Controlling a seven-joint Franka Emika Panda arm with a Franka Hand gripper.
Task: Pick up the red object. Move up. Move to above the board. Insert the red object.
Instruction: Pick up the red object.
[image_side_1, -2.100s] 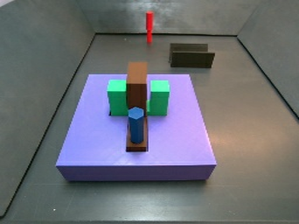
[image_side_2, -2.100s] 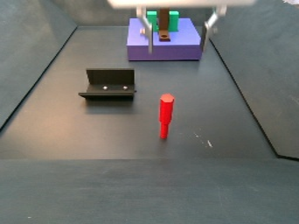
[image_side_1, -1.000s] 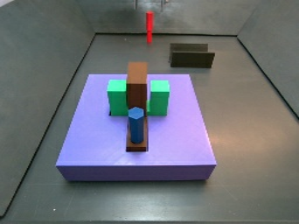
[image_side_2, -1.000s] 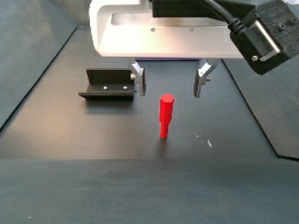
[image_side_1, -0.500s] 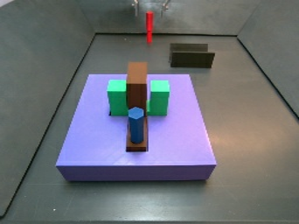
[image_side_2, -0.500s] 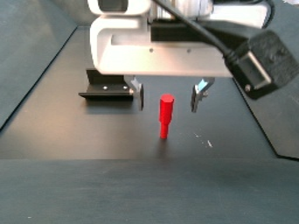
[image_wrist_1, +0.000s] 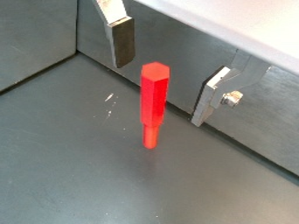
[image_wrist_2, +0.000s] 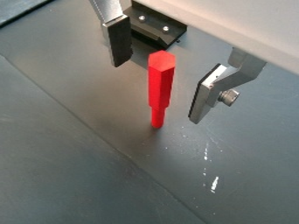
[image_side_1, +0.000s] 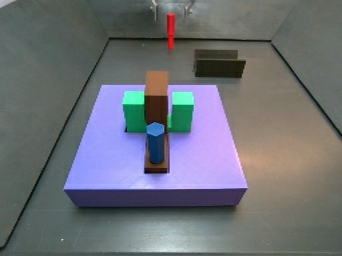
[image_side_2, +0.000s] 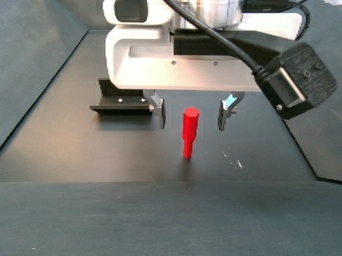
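the gripper (image_side_2: 189, 102) is straddling the upright red object (image_side_2: 190, 133), fingers wide open, gripping nothing; pickup and insertion into the board (image_side_1: 158, 105) are remaining.

White boxy gripper (image_side_2: 189, 102), 2 flat silver fingers (image_wrist_1: 121, 39), dark pads, black cable

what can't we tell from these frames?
- Board: shows in only one side view; the gripper body blocks it in the other. Its hole is not visible.
- Gripper: open, astride the red object; one side view crops it at the top edge.
- Fixture: partly behind the gripper.
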